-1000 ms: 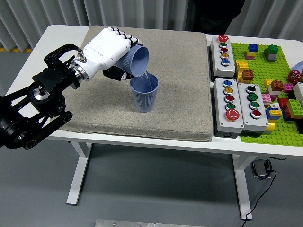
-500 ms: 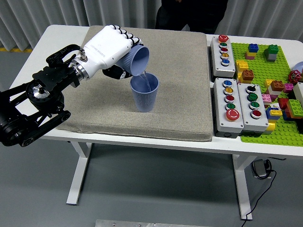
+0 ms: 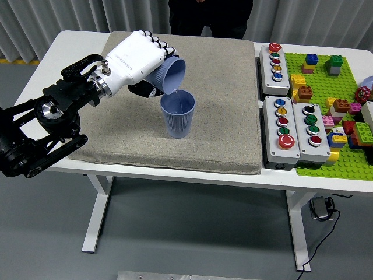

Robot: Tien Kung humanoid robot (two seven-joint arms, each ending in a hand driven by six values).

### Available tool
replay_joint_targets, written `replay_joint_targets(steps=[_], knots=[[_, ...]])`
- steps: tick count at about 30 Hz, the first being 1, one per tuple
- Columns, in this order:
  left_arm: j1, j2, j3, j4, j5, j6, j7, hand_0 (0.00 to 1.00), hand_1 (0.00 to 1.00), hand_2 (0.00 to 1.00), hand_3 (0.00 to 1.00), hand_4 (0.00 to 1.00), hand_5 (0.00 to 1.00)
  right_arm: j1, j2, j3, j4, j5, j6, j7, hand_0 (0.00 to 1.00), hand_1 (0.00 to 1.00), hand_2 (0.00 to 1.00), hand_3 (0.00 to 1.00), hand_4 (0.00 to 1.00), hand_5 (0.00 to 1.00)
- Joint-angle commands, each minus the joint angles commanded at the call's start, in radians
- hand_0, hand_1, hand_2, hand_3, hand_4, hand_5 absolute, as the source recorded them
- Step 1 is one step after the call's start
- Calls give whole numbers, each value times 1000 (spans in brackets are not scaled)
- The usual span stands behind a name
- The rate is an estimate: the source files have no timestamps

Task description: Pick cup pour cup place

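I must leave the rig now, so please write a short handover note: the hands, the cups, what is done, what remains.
Left hand: shut on the tilted blue ribbed plastic cup, mouth over the upright blue ribbed cup on the grey fabric mat.
Right hand: not in view.
Done: cup picked and tipped; pouring is underway or nearly ended, a thin stream still visible.
Left: turn the held cup upright and place it on the mat.

We worked in a robotics test lab. The white table (image 3: pixel 52 58) carried a grey mat (image 3: pixel 221 105), three push-button boxes (image 3: pixel 281 137) and a green baseplate (image 3: pixel 338 116) of toy bricks (image 3: pixel 304 92). Grey curtains (image 3: pixel 46 23) closed the background, and a cable (image 3: pixel 320 239) lay on the floor.
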State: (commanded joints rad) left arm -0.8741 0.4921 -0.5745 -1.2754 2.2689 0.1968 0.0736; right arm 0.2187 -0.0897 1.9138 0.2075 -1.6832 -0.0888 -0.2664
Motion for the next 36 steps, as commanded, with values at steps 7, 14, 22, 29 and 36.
replay_joint_targets(steps=[7, 14, 22, 29, 36], knots=[[-7, 2, 4, -3, 0, 3, 0, 529, 483, 502, 510, 807, 205, 1, -1, 0, 0, 2, -1, 0, 701, 650, 607, 602, 9, 362], [-2, 3, -11, -9, 0, 12, -2, 528, 483, 501, 511, 808, 207, 2, -1, 1, -1, 1, -1, 1, 701, 649, 607, 601, 9, 363], [30, 4, -81, 8, -203, 56, -31, 529, 484, 502, 509, 806, 206, 4, 0, 2, 0, 1, -1, 0, 701, 649, 607, 601, 9, 364], [72, -2, -175, 38, -493, 91, -74, 533, 492, 505, 511, 800, 204, 0, 1, 3, 0, -2, 0, -1, 701, 649, 606, 601, 10, 365], [129, -20, -258, 61, -780, 110, -141, 535, 494, 506, 511, 800, 205, -8, 4, 5, 1, -8, 2, -2, 701, 649, 606, 601, 10, 366]])
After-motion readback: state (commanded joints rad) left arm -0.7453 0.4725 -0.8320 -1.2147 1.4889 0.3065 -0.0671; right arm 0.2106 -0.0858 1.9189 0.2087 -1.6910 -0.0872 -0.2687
